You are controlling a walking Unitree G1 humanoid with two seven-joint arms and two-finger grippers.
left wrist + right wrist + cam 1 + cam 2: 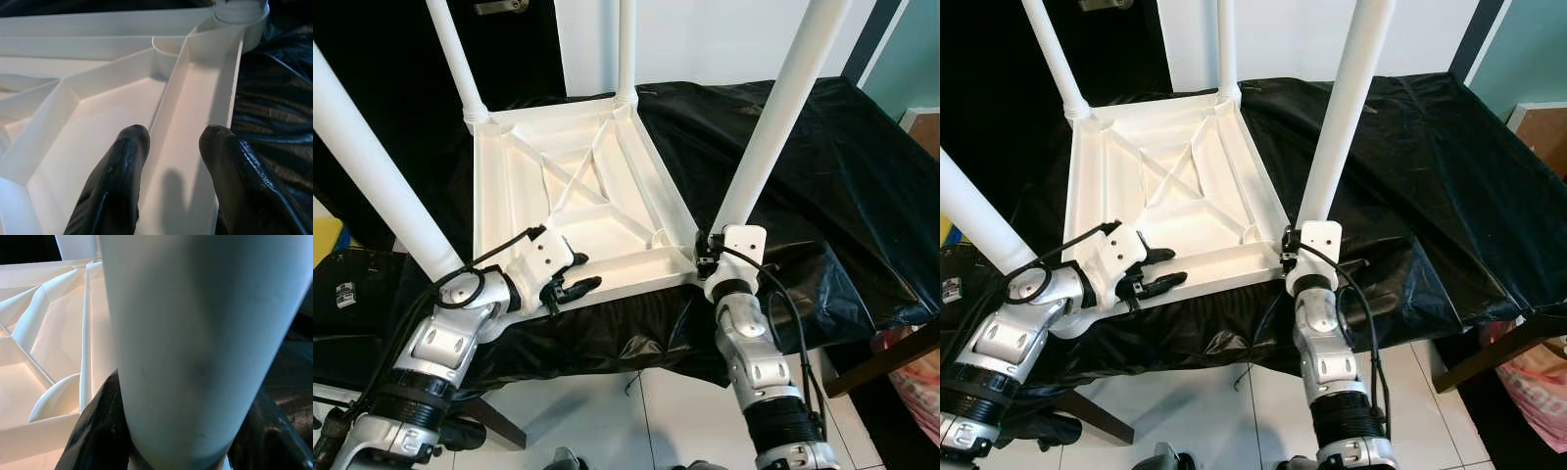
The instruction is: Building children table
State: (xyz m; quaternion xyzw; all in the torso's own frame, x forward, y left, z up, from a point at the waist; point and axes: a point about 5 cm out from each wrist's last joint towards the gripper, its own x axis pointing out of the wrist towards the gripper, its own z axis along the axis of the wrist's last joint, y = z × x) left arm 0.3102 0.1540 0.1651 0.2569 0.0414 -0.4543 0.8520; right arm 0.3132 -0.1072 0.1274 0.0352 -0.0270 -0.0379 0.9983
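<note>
Silver jointed arms, black cables, black-fingered left gripper [576, 284]

The upturned children's table [570, 201] looks like smooth white moulded plastic with a faint sheen, ribbed on its underside. Its round legs [781, 113] are the same smooth white plastic. A glossy, crinkled black plastic sheet [832, 186] covers the tabletop. The arms [751, 357] are brushed silver metal, and the left pincer's fingers [117, 186] are shiny black. At the bottom, the floor [607, 421] is glossy white tile.
</note>
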